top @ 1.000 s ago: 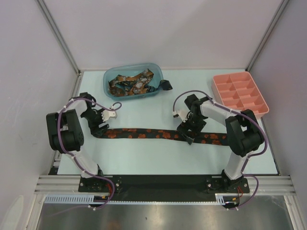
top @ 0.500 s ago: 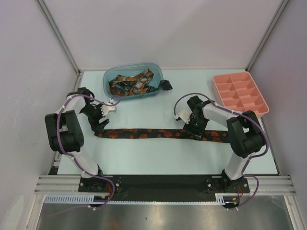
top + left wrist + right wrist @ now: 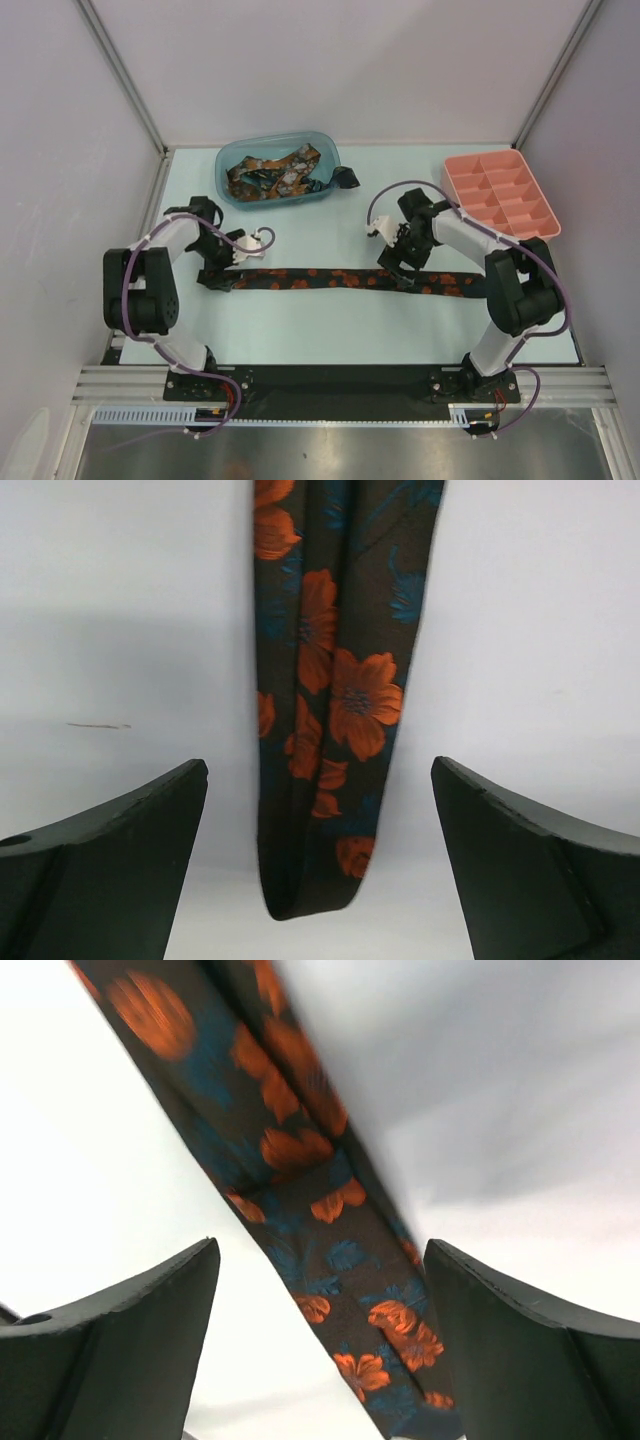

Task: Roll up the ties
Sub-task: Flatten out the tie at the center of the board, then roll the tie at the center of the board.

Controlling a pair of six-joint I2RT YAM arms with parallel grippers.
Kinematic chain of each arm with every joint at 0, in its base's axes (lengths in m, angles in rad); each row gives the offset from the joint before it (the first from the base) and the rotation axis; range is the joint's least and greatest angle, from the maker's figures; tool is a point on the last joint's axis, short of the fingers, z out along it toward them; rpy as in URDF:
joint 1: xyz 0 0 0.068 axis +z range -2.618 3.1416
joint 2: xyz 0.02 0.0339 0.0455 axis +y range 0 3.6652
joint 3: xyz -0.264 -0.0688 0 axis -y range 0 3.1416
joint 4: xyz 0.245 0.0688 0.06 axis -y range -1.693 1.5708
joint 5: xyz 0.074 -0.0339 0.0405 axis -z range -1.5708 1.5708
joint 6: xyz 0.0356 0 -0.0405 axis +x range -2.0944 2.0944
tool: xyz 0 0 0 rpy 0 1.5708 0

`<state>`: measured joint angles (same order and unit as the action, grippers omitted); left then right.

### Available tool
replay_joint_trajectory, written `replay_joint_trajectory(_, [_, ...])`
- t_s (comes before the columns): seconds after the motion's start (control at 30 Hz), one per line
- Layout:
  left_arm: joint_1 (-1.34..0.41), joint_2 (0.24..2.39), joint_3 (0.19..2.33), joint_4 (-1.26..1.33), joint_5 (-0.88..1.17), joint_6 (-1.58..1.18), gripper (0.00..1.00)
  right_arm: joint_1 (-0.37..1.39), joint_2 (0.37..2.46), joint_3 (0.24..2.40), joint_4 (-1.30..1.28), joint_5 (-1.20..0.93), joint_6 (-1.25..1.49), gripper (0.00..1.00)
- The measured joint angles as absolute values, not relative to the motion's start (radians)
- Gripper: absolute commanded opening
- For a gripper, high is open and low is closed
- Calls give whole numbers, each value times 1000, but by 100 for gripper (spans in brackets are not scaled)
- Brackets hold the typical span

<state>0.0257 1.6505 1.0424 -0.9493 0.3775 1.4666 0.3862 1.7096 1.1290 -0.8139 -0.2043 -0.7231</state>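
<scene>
Black left tool [image 3: 320, 770] and right tool [image 3: 322, 1250] gape wide over tie [image 3: 345, 670].

Tie [image 3: 330, 280], 1: long narrow dark strip, orange-red flowers and teal patches; unrolled, lying flat and nearly straight, left to right across the tabletop [image 3: 300, 330]; left end narrow and blunt. Further ties [image 3: 268, 173]: loose tangled heap, dark with orange and tan; unrolled; inside blue tub [image 3: 222, 175], far left.
</scene>
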Motion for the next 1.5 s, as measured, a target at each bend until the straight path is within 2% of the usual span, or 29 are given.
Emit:
replay_joint_trajectory(0.1, [15,1672,1043,-900,370,1472,84,377,1701,1201,-820,-306,-672,88])
replay_joint_trajectory(0.13, [10,1684,1043,-886,368,1477,74,375,1702,1229,-814,-342,-647,84])
replay_joint_trajectory(0.23, [-7,1722,1044,-859,363,1478,56,376,1720,1308,-791,-451,-542,81])
replay_joint_trajectory(0.4, [-17,1738,1071,-850,374,1477,49,390,1822,1406,-695,-603,-329,75])
replay_joint_trajectory(0.53, [-17,1739,1086,-876,396,1477,47,424,1886,1420,-649,-659,-227,71])
replay_joint_trajectory(0.6, [-17,1739,1103,-900,409,1475,42,446,1900,1420,-638,-676,-192,70])
replay_joint_trajectory(0.7, [-18,1739,1124,-922,427,1461,26,475,1906,1420,-606,-696,-153,68])
replay_joint_trajectory(0.73, [-18,1739,1130,-928,432,1452,26,484,1906,1420,-591,-699,-139,70])
replay_joint_trajectory(0.77, [-18,1739,1134,-931,434,1441,37,496,1909,1422,-575,-701,-126,72])
replay_joint_trajectory(0.8, [-18,1739,1137,-931,434,1436,53,508,1914,1427,-561,-701,-113,74])
replay_joint_trajectory(0.83, [-18,1739,1139,-931,436,1430,75,519,1923,1436,-548,-699,-104,77])
replay_joint_trajectory(0.9, [-17,1736,1138,-933,449,1420,95,545,1950,1458,-521,-681,-97,77])
replay_joint_trajectory(0.93, [-17,1732,1133,-933,453,1427,100,557,1960,1466,-510,-675,-97,77])
replay_joint_trajectory(1.17, [-32,1669,1041,-898,471,1446,97,639,2069,1540,-461,-665,-73,73])
replay_joint_trajectory(1.37, [-54,1686,1040,-841,460,1476,81,653,2159,1602,-422,-693,-34,74])
replay_joint_trajectory(1.5, [-73,1721,1040,-823,447,1500,63,652,2192,1620,-400,-727,-21,75])
